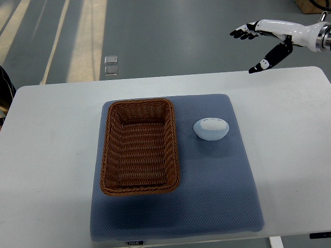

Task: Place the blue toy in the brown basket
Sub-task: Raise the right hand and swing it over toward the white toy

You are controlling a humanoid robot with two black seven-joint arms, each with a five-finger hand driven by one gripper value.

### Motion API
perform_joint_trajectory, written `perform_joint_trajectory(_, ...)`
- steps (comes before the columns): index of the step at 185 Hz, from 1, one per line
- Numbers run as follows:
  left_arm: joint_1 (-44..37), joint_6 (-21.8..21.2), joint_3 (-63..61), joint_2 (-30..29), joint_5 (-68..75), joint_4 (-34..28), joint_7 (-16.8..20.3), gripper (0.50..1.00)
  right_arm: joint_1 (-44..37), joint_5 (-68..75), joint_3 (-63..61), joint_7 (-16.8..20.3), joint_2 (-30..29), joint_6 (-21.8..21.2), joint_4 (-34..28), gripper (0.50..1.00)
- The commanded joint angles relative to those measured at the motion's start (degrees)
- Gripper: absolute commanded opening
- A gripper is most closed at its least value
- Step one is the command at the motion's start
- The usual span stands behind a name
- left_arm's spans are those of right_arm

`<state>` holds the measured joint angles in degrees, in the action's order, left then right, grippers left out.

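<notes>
Wicker, brown, rectangular: the brown basket (139, 147) sits left of centre in the frame, on a blue-grey mat (217, 196) laid over a white table (46, 155). Basket interior shows only weave; nothing in it.

Just right of the basket, near its upper right corner but apart from its rim, lies the blue toy (211, 128): pale blue, rounded, egg-like, resting on the mat. It is untouched.

Upper right of the frame: the right hand (261, 41), white with black fingertips, its arm entering from the right edge. Fingers spread wide, thumb hanging down, holding nothing. It hovers at the table's far edge, well apart from the toy, which lies below and to the left of it in the picture. No left hand in view.

Step judged: approach, grasp not yet begun. Next move calls for bringing the hand down and leftward over the toy, fingers kept wide enough to span its rounded body, then closing. Smooth curved shape may slip from a shallow grip. Transfer to the basket afterwards is short.
</notes>
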<state>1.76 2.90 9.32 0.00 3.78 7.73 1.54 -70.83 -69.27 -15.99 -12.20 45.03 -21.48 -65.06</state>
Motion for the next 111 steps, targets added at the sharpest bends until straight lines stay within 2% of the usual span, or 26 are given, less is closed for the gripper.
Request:
perform_joint_trajectory(1, 0.0, 0.0, 0.0, 0.0, 0.0, 0.0, 0.0, 1.0, -3.9, -3.8, 3.4, 3.5, -0.2, -3.3, -4.0, 0.911)
perform_joint_trajectory(20, 0.0, 0.0, 0.0, 0.0, 0.0, 0.0, 0.0, 1.0, -5.4, -5.1, 7.9, 7.5, -1.1, -5.3, -6.7, 0.911)
perform_joint_trajectory(71, 0.0, 0.0, 0.0, 0.0, 0.0, 0.0, 0.0, 1.0, -5.2, -5.0, 12.1, 15.4, -6.0, -5.5, -6.7, 0.907)
perform_joint_trajectory(92, 0.0, 0.0, 0.0, 0.0, 0.0, 0.0, 0.0, 1.0, -4.7, -2.8, 12.0, 21.6, -7.9, -5.7, -6.7, 0.905)
perform_joint_trajectory(111, 0.0, 0.0, 0.0, 0.0, 0.0, 0.0, 0.0, 1.0, -4.1, 3.4, 12.2, 24.8, -9.3, -5.1, -6.7, 0.903)
